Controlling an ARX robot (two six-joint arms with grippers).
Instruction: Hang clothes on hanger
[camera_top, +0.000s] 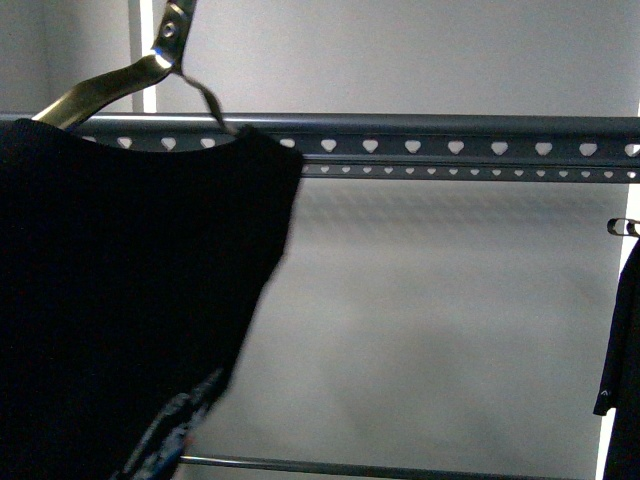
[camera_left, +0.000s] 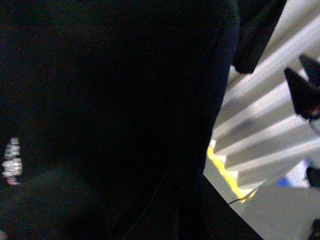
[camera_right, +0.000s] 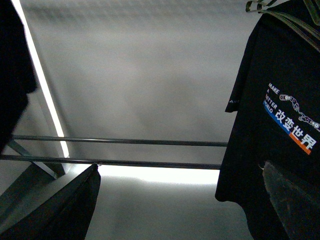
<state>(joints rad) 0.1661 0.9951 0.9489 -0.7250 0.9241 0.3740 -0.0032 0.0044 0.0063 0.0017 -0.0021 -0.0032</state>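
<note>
Black cloth of the clothes (camera_left: 100, 100) fills the left wrist view; whether the left gripper pinches anything cannot be told. The right gripper (camera_right: 180, 167) has its fingers (camera_right: 60, 212) spread, nothing between. Left of the front view, the clothes hang on a brass coat hanger (camera_top: 100, 90), before the grey rack (camera_top: 480, 128) and its heart-holed rail

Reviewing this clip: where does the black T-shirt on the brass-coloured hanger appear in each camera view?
Front view: the black T-shirt fills the left side, in front of the heart-holed rail.
Left wrist view: it covers most of the picture.
Right wrist view: probably the black cloth at the left edge.
Shared landmark: the rack's lower bar, in front and right wrist views.
</note>
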